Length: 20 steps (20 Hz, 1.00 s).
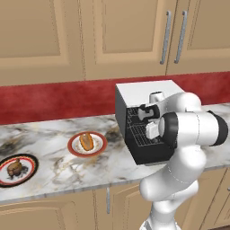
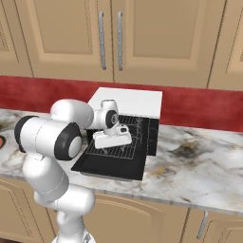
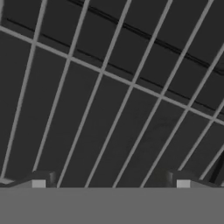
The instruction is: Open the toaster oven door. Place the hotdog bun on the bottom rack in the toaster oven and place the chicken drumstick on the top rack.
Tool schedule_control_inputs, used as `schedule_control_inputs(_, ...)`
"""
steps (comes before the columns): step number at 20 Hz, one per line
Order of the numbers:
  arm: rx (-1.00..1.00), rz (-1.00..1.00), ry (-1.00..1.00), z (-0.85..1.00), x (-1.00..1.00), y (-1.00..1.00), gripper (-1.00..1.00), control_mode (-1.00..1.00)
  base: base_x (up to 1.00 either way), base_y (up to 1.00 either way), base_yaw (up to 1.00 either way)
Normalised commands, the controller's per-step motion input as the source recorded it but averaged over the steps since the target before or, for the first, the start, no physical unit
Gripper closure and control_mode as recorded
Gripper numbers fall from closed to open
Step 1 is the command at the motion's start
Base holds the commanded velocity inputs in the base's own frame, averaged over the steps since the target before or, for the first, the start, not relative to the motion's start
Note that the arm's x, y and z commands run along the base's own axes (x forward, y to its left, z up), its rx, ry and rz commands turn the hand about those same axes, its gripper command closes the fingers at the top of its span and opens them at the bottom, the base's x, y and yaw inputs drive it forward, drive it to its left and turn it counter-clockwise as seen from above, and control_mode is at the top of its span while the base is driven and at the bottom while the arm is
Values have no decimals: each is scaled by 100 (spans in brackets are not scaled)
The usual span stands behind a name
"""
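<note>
The toaster oven (image 1: 143, 92) (image 2: 127, 102) stands black with a white top, and its door (image 1: 150, 156) (image 2: 111, 167) lies folded down flat. The top rack (image 1: 134, 115) shows inside. The bottom rack (image 1: 141, 138) (image 2: 110, 153) reaches out over the door. My gripper (image 1: 148, 134) (image 2: 114, 144) (image 3: 110, 183) hangs open just above a wire grid (image 3: 113, 78) at the oven mouth, nothing between its fingers. I cannot tell which rack that grid is. The hotdog bun (image 1: 86, 142) lies on a red-rimmed plate (image 1: 99, 148). The chicken drumstick (image 1: 15, 168) sits on a dark plate (image 1: 30, 164) at far left.
The marble counter (image 1: 54, 143) (image 2: 199, 161) runs along a red backsplash, with wooden wall cabinets (image 1: 112, 36) above. My own white arm (image 1: 193, 128) (image 2: 52, 135) stands close in front of the oven. Bare counter lies right of the oven.
</note>
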Motion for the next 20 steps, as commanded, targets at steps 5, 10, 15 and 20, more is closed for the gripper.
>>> schedule_control_inputs(5, -9, 0, 11, -90, -81, 10, -100, -100, 0, 0, 0)
schedule_control_inputs(10, -5, 0, 7, -85, -74, 10, -100, -100, 0, 0, 0)
schedule_control_inputs(15, 13, 0, -14, 10, -46, 6, -100, -100, 0, 0, 0)
schedule_control_inputs(20, 12, 0, -31, 51, -52, 7, -100, -100, 0, 0, 0)
